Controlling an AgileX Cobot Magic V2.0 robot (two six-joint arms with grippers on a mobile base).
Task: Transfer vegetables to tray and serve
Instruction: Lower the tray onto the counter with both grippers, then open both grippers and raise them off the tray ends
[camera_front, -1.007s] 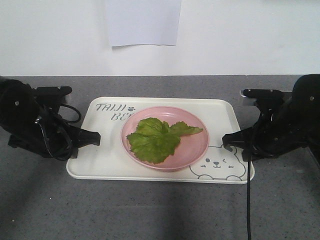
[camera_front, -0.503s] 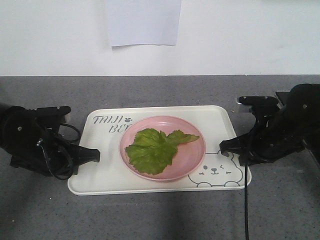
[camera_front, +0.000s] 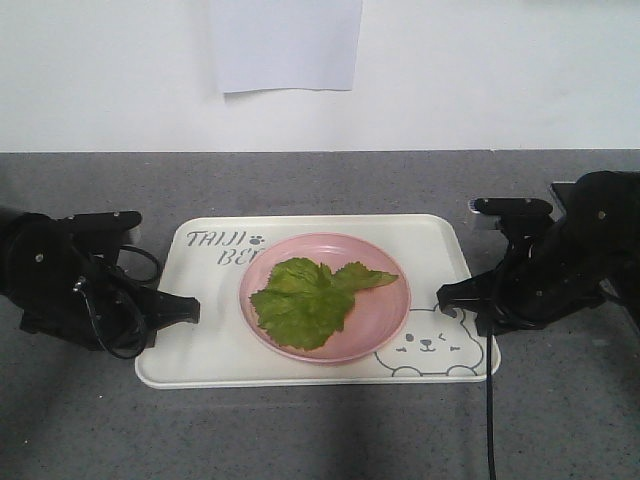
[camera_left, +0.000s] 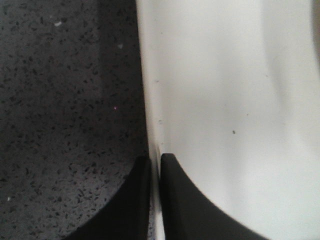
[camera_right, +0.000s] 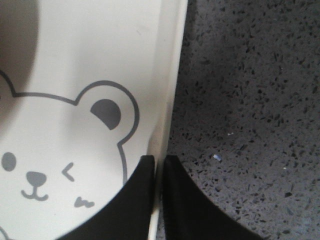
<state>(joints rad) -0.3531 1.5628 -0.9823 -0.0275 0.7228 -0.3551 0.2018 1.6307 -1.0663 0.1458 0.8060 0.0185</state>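
Note:
The green lettuce leaf (camera_front: 313, 299) lies flat on a round pink plate (camera_front: 385, 315) in the middle of the cream-white tray (camera_front: 208, 340). The tray shows grey lettering at its back left and a bear face at its front right. My left gripper (camera_front: 190, 310) is shut on the tray's left rim; in the left wrist view the gripper (camera_left: 155, 159) has one jaw each side of the tray's rim (camera_left: 150, 100). My right gripper (camera_front: 446, 294) is shut on the right rim; in the right wrist view the gripper (camera_right: 159, 160) pinches the tray's rim (camera_right: 170, 90) beside the bear's ear.
The tray sits on or just above a dark grey speckled tabletop (camera_front: 320, 430). A white wall with a sheet of paper (camera_front: 285, 45) stands behind. A black cable (camera_front: 490, 420) hangs from the right arm toward the front edge.
Both arms have lowered the tray toward the table, most of it in the first half second. The plate and lettuce came along with it.

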